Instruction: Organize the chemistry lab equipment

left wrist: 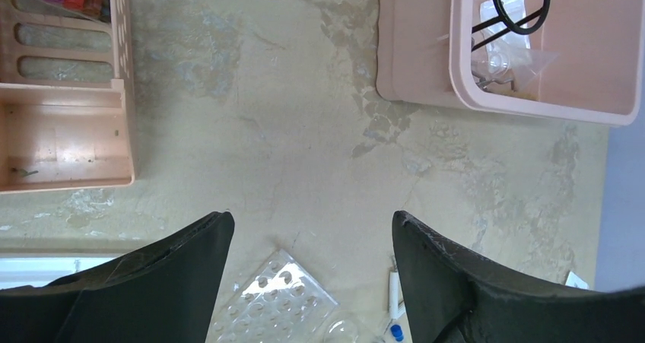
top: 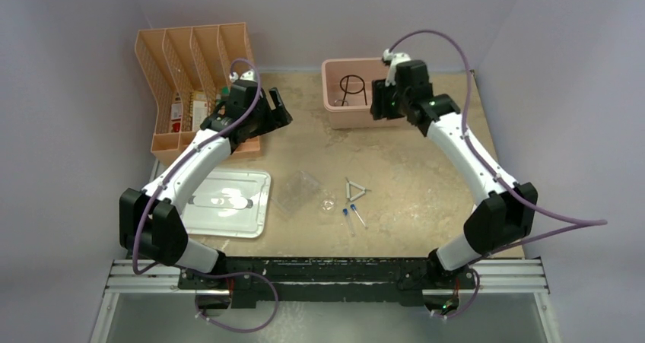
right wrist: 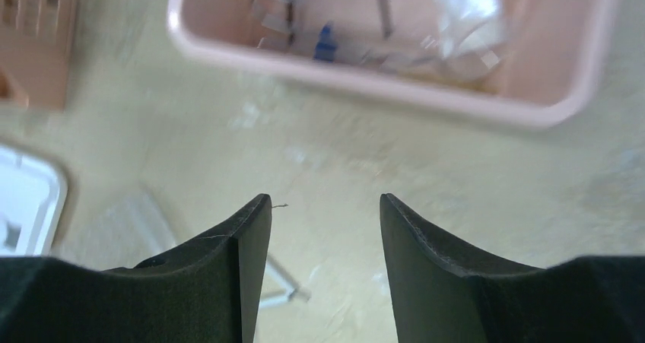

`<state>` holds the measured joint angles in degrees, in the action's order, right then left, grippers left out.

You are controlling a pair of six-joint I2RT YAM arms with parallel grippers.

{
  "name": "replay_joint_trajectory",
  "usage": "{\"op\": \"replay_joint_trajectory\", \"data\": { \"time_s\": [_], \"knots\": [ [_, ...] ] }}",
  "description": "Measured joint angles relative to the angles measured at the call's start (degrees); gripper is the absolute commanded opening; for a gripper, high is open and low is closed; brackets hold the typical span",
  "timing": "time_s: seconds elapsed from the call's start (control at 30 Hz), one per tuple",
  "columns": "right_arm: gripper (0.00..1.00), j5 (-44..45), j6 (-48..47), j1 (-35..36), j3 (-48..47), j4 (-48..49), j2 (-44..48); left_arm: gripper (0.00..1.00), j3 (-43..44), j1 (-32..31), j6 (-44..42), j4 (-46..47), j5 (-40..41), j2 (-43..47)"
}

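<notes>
A black wire ring tripod (top: 352, 88) stands in the pink bin (top: 332, 113) at the back; it also shows in the left wrist view (left wrist: 521, 8). On the table lie a clear plastic tray (top: 298, 192), a tiny glass dish (top: 328, 204), a white triangle (top: 355, 191) and two blue-capped vials (top: 347, 218). My left gripper (top: 278, 109) is open and empty, high over the table beyond the clear tray (left wrist: 270, 301). My right gripper (top: 379, 106) is open and empty by the bin's front wall (right wrist: 365, 80). A blue-capped item (right wrist: 325, 42) lies in the bin. Tongs, brush and cylinder are not in view.
An orange slotted file organizer (top: 194, 69) stands at the back left, close to my left wrist. A flat white lid (top: 228, 201) lies at the front left beside the clear tray. Clear plastic bags (left wrist: 506, 46) lie in the bin. The right wrist view is blurred.
</notes>
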<state>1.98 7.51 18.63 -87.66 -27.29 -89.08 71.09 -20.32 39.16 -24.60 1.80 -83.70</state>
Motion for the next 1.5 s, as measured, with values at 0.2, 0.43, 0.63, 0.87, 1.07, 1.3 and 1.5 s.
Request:
{"op": "replay_joint_trajectory", "data": {
  "time_s": [0.2, 0.43, 0.63, 0.87, 1.07, 1.3, 1.5],
  "knots": [
    [0.56, -0.9, 3.6, 8.5, 13.0, -0.5, 1.9, 0.77, -0.6, 0.0, 0.2, 0.7, 0.0, 0.0],
    [0.52, -1.4, 3.4, 13.2, 18.9, -0.4, -3.7, 0.75, -0.9, 0.0, 0.3, 1.6, 0.2, 0.0],
    [0.42, -1.5, 1.4, 15.4, 20.1, 1.6, -8.4, 0.73, -1.1, 0.0, 0.2, 1.9, 1.4, 0.0],
    [0.38, -1.6, -0.3, 15.8, 21.5, 3.2, -11.3, 0.72, -2.3, 0.0, 0.3, 1.9, 2.2, 0.3],
    [0.37, -2.8, -2.4, 15.8, 21.7, 3.2, -13.6, 0.71, -2.5, 0.0, 0.3, 1.9, 2.5, 0.5],
    [0.35, -4.0, -4.2, 15.8, 22.0, 3.0, -13.8, 0.71, -2.6, 0.0, 0.3, 1.9, 2.8, 0.5],
    [0.28, -3.8, -4.6, 16.1, 23.2, 3.0, -13.8, 0.71, -2.8, 0.0, 0.3, 2.1, 2.8, 0.6]
  ]
}}
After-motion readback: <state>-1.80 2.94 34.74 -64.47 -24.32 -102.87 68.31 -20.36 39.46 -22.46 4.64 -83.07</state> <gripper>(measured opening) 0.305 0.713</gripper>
